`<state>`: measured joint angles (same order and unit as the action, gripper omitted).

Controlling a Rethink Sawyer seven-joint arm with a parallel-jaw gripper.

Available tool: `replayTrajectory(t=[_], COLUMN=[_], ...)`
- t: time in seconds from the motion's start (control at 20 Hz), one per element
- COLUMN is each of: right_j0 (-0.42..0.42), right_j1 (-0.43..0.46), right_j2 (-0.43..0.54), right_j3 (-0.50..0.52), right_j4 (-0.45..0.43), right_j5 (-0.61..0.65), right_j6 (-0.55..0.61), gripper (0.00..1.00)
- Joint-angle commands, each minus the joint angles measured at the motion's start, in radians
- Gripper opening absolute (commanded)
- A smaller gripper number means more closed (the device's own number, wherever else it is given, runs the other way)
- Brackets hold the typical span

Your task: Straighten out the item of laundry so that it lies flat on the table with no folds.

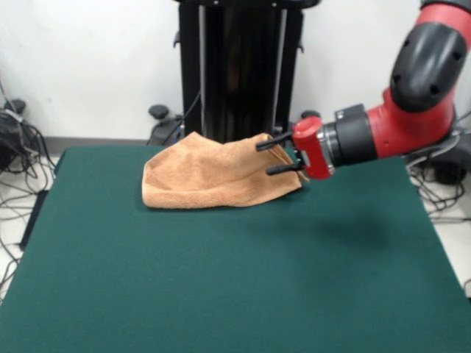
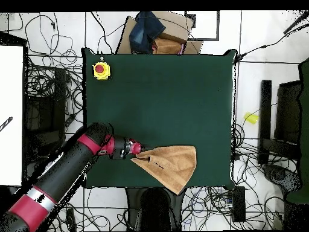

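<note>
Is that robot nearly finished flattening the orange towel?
Not yet. The towel is still bunched and folded near the table's far edge. The tool is at one towel corner, apparently gripping and lifting it. Spreading it flat remains to be done.

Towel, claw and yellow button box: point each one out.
Towel [image 1: 206, 180]: front view, on its draped middle.
Claw [image 1: 280, 154]: front view, midway between the two black fingertips, at the towel's edge.
Yellow button box [image 2: 101, 70]: overhead view, on its red button, at a corner of the table [image 2: 181, 96].
</note>
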<state>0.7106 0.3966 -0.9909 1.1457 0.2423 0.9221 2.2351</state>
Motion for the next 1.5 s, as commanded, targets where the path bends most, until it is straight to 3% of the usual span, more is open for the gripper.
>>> replayTrajectory(t=[0.05, 0.6, 0.95, 1.3, 1.5], right_j0=[0.021, 0.018, 0.006, 0.025, 0.025], right_j1=[0.052, 0.126, 0.115, 0.109, 0.125], right_j2=[0.077, 0.088, 0.125, 0.139, 0.115], right_j3=[-0.175, -0.224, -0.201, -0.195, -0.241], right_j4=[0.053, 0.066, 0.067, 0.094, 0.102], right_j5=[0.177, 0.142, 0.032, 0.109, 0.166], right_j6=[0.253, 0.334, 0.3, 0.319, 0.339], gripper=[1.0, 1.0, 1.0, 1.0, 1.0])
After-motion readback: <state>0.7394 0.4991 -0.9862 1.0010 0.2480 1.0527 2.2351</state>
